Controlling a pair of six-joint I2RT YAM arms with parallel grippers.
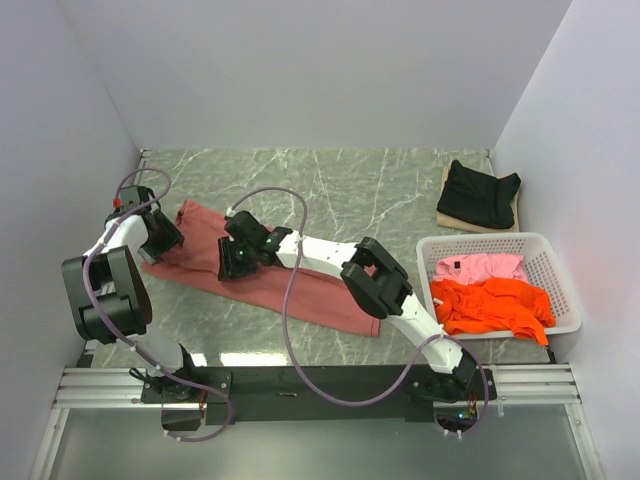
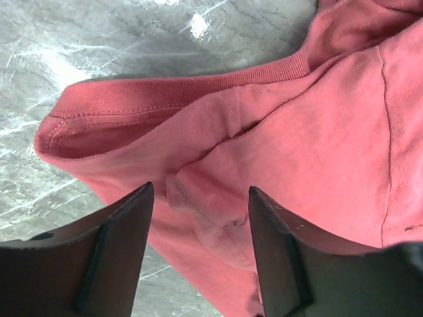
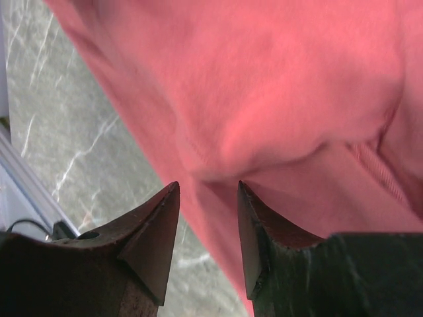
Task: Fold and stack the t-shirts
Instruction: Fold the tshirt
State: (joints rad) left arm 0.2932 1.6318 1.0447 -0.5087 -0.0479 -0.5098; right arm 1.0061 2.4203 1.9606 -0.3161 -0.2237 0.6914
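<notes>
Marble table (image 1: 380,190) | 1 brick-red cloth t-shirt (image 1: 300,290), 1 black t-shirt (image 1: 480,195), 1 pink t-shirt (image 1: 480,266), 1 orange t-shirt (image 1: 495,305) | left gripper (image 2: 201,191), right gripper (image 3: 208,188): jaws apart.

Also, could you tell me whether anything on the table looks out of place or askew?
Nothing is spilled or damaged. The brick-red t-shirt lies bunched in a slanted strip, its left end rumpled under the left gripper. The orange t-shirt sits crumpled in the basket.

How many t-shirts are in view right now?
4. Red shirt spread on the table, black shirt folded at the far right corner, pink shirt and orange shirt in the white basket. More may be hidden under those two.
</notes>
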